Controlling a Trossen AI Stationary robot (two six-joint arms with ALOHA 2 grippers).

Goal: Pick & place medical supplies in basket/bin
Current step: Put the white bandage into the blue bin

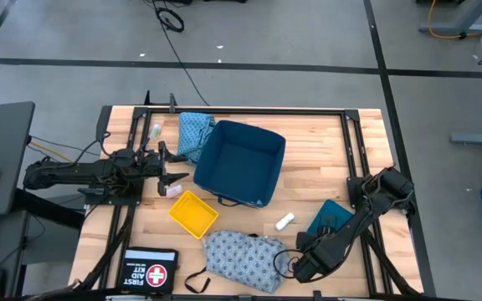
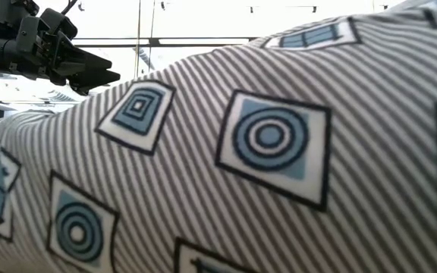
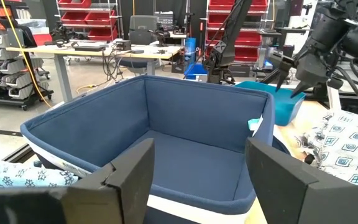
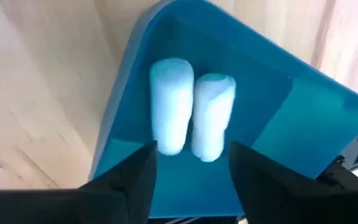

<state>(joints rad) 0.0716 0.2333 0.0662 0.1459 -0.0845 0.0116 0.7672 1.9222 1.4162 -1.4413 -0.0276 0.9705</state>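
My right gripper (image 4: 191,180) is open, pointing down over a small teal tray (image 4: 303,118) at the table's right, which also shows in the high view (image 1: 335,213). Two white rolls (image 4: 169,106) (image 4: 211,115) lie side by side on the tray floor, just beyond the fingertips. My left gripper (image 1: 171,172) is open and empty, level, facing the dark blue basket (image 1: 241,163). A third white roll (image 1: 284,221) lies on the table. The teal-blue cloth (image 1: 194,132) lies against the basket's far left side. The grey-blue cloth (image 1: 241,259) lies at the near edge.
A yellow bin (image 1: 193,213) stands near the basket's near left corner, with a small pale packet (image 1: 174,191) beside it. A small bottle with a green cap lies at the far left. A first aid kit (image 1: 149,269) lies at the near left. The grey-blue cloth (image 2: 264,152) fills the low view.
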